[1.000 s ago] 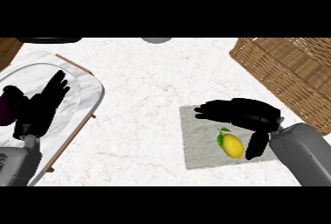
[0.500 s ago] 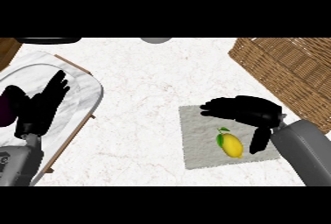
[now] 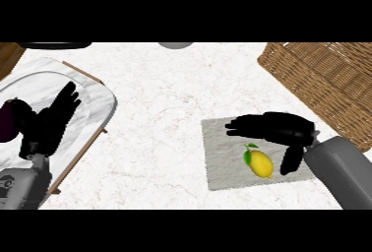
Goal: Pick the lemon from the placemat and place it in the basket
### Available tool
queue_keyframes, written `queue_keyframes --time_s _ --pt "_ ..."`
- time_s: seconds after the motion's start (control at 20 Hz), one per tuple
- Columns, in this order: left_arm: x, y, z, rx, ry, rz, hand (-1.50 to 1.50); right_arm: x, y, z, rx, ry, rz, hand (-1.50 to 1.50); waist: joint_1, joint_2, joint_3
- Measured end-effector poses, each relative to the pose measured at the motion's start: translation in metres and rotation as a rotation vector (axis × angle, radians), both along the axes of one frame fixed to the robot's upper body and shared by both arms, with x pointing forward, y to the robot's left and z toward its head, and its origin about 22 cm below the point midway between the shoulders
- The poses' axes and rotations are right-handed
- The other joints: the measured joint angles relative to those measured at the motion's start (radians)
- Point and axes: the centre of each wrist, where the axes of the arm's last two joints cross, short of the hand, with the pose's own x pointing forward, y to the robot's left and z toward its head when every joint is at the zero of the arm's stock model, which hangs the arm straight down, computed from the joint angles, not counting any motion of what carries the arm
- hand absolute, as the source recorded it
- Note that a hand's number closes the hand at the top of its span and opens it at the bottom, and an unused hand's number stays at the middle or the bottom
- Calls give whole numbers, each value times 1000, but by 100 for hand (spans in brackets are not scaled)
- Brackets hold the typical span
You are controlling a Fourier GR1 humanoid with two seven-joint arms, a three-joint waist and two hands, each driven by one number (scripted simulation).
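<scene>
The right hand's fingers (image 3: 251, 127) stretch leftward over the upper part of the placemat (image 3: 222, 170), relaxed and only lightly bent, closed on nothing, while its thumb (image 3: 290, 158) points down toward the lower edge of the view, just right of the lemon (image 3: 261, 163). The lemon lies on the placemat below those fingers and beside the thumb; the thumb does not touch it. It is yellow, with a small green leaf at its upper end, and it rests lengthwise, tilted a little. The right hand (image 3: 280, 129) joins a grey forearm (image 3: 343, 170) that comes in from the lower right corner. The placemat is a pale grey, rough-edged square lying flat on the white marbled counter (image 3: 167, 88). The basket (image 3: 323, 78), brown and woven, stands at the upper right, its near corner close to the placemat's upper right edge and to the back of the right hand. Across the counter, well apart from all this, the left hand (image 3: 47, 123) shows at the left edge, open with fingers straight and pointing up, resting over a pale marbled tray (image 3: 94, 98) with a wooden rim. A dark purple object (image 3: 7, 123) sits at the far left beside that hand, mostly cut off.
</scene>
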Motion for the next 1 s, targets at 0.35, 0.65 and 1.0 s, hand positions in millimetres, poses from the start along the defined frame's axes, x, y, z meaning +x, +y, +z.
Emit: queue_keyframes --time_s 0.35,0.65,1.0 --pt "-5 7 -3 -4 -7 4 0 -8 -3 -14 -27 -36 4 -150 -3 0 0" --pt "-2 5 4 -4 0 1 0 -10 1 -28 -56 -56 16 150 -4 0 0" --pt "-3 6 4 -3 1 -1 0 -14 14 -38 -117 -123 111 150 -3 -7 -10"
